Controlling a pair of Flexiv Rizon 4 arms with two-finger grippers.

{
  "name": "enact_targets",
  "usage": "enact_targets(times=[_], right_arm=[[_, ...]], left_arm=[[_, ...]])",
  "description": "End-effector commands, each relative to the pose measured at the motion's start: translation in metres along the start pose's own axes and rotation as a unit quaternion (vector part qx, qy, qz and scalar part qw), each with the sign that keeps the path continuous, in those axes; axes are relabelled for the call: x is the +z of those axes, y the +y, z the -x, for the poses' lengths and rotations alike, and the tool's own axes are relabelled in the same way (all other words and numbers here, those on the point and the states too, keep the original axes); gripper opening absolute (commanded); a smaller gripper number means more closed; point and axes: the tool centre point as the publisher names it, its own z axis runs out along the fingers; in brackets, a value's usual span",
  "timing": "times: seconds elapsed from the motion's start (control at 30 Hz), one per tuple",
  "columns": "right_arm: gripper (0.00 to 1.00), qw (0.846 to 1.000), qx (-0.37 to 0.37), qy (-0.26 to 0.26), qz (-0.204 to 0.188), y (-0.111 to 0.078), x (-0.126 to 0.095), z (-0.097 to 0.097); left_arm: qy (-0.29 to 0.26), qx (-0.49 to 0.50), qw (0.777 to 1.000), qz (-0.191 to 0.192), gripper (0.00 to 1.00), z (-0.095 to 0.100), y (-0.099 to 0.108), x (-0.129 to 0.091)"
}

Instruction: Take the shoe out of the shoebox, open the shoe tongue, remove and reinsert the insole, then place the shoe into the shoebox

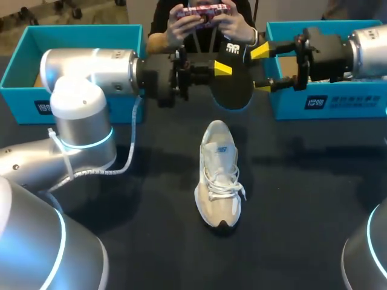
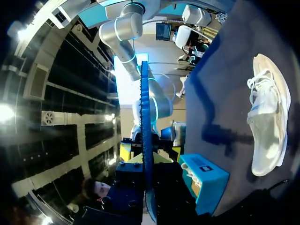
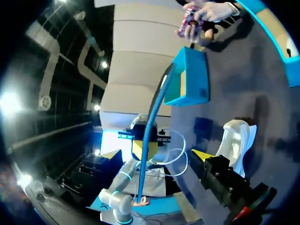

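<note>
While the left tool (image 1: 222, 68) pinches the black insole (image 1: 233, 87) between its closed fingers and holds it in the air over the far middle of the desk (image 1: 302, 193), the right tool (image 1: 261, 69) stands wide open. Its yellow tips sit on either side of the insole's other edge and, as far as the wrist views show, touch neither face. The white sneaker (image 1: 219, 178) sits sole-down on the desk, outside both the left shoebox (image 1: 18, 72) and the right shoebox (image 1: 326, 106), below the insole and nearer the robot. Its long axis runs near to far, toe toward the robot and heel opening toward the insole. The insole's length appears to run the same way, so reinsertion likely means lowering it toward the robot into that opening, led by the left arm.
</note>
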Motion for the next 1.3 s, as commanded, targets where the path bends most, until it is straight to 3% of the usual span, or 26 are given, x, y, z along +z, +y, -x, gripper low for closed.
enact_targets(times=[0.03, 0.3, 0.57, 1.03, 1.07, 1.17, 1.2, 1.23, 1.27, 1.3], right_arm=[[1.00, 1.000, -0.016, 0.009, -0.012, -0.008, -0.011, 0.003], [1.00, 0.999, -0.035, 0.021, -0.026, -0.023, -0.027, 0.006], [1.00, 0.999, -0.014, 0.022, -0.023, -0.036, -0.056, 0.018], [1.00, 0.999, -0.014, 0.022, -0.023, -0.036, -0.056, 0.018], [1.00, 0.999, -0.014, 0.022, -0.023, -0.036, -0.056, 0.018], [1.00, 0.999, -0.014, 0.022, -0.023, -0.036, -0.056, 0.018], [1.00, 0.999, -0.014, 0.022, -0.023, -0.036, -0.056, 0.018], [1.00, 0.999, -0.014, 0.022, -0.023, -0.036, -0.056, 0.018], [1.00, 0.999, -0.014, 0.022, -0.023, -0.036, -0.056, 0.018], [1.00, 0.999, -0.014, 0.022, -0.023, -0.036, -0.056, 0.018]], left_arm=[[0.002, -0.004, 1.000, -0.002, 0.00, 0.003, -0.007, -0.006], [0.004, -0.014, 1.000, -0.007, 0.00, 0.006, -0.016, -0.007], [0.019, -0.013, 1.000, -0.008, 0.00, 0.011, -0.021, -0.013], [0.023, -0.011, 1.000, -0.006, 0.00, 0.011, -0.020, -0.014], [0.029, -0.044, 0.999, -0.001, 0.00, 0.011, -0.021, -0.013], [0.027, -0.253, 0.967, 0.018, 0.00, 0.018, -0.031, -0.013], [0.032, -0.296, 0.954, 0.034, 0.00, 0.020, -0.031, -0.013], [0.041, -0.319, 0.947, 0.022, 0.00, 0.021, -0.032, -0.014], [0.069, -0.379, 0.922, 0.040, 0.00, 0.024, -0.035, -0.017], [0.071, -0.417, 0.906, 0.028, 0.00, 0.027, -0.036, -0.018]])
